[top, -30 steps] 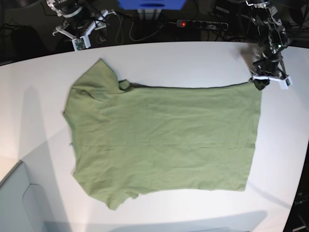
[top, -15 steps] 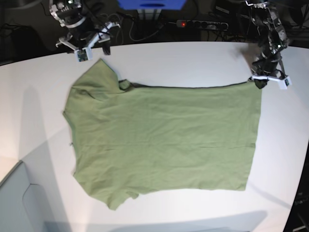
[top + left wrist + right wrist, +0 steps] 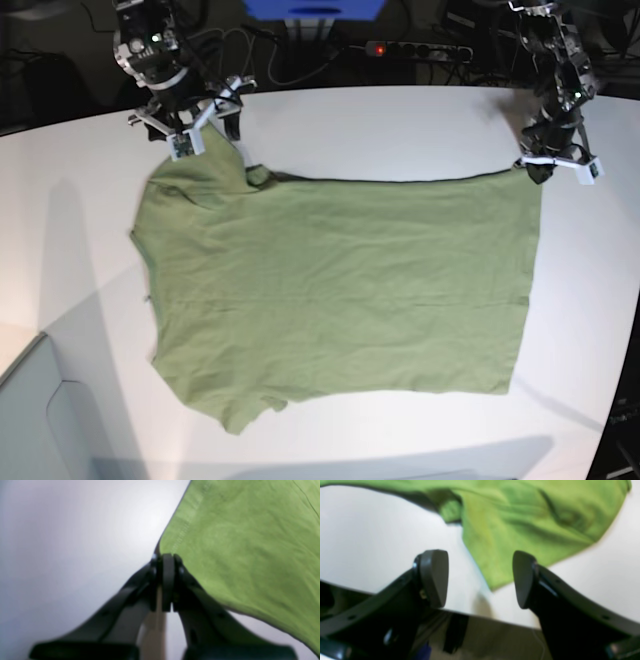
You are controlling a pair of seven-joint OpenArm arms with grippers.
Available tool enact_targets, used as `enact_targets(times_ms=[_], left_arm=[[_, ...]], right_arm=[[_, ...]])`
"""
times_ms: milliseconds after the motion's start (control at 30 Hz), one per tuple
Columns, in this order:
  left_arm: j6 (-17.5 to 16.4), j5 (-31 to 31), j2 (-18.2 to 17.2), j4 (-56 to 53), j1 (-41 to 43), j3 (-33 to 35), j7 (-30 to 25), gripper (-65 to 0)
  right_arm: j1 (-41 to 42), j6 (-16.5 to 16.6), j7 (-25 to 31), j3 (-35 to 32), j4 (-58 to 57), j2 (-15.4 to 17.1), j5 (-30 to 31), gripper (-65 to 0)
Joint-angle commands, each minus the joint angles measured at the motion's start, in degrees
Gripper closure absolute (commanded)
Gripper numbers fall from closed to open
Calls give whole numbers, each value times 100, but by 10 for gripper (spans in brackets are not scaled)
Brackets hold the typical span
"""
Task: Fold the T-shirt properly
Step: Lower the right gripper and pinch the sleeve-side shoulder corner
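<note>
The olive-green T-shirt (image 3: 340, 290) lies flat on the white table (image 3: 400, 120), neck and sleeves to the left, hem to the right. My left gripper (image 3: 541, 172) is shut on the hem's far corner at the right; in the left wrist view the gripper (image 3: 167, 562) pinches the edge of the shirt (image 3: 237, 542). My right gripper (image 3: 210, 135) is open over the far sleeve's tip. In the right wrist view the tip of the sleeve (image 3: 520, 517) lies between the spread fingers of the gripper (image 3: 478, 578), untouched.
A power strip (image 3: 420, 50) with a red light and cables lie behind the table's far edge, beside a blue object (image 3: 315, 8). A grey box (image 3: 30, 420) stands at the lower left corner.
My right arm has come forward and to the right from the table's far left edge to the sleeve tip. My left gripper has stayed on the hem corner.
</note>
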Motion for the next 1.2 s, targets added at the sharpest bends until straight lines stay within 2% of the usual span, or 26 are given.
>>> enact_targets(times_ms=[0, 267, 900, 1033, 1167], left_arm=[[10, -11, -67, 62, 31, -18, 13, 0], [10, -11, -49, 54, 31, -18, 13, 0], [10, -11, -40, 36, 31, -18, 13, 0], [10, -11, -40, 36, 31, -18, 13, 0], [10, -11, -40, 36, 31, -18, 5, 0]], right_arm=[[-15, -3, 153, 8, 43, 41, 8, -388], [46, -3, 153, -19, -106, 50, -907, -386], [178, 32, 162, -36, -739, -73, -915, -384], [187, 41, 162, -36, -748, -73, -933, -305], [178, 41, 118, -19, -757, -73, -942, -161]])
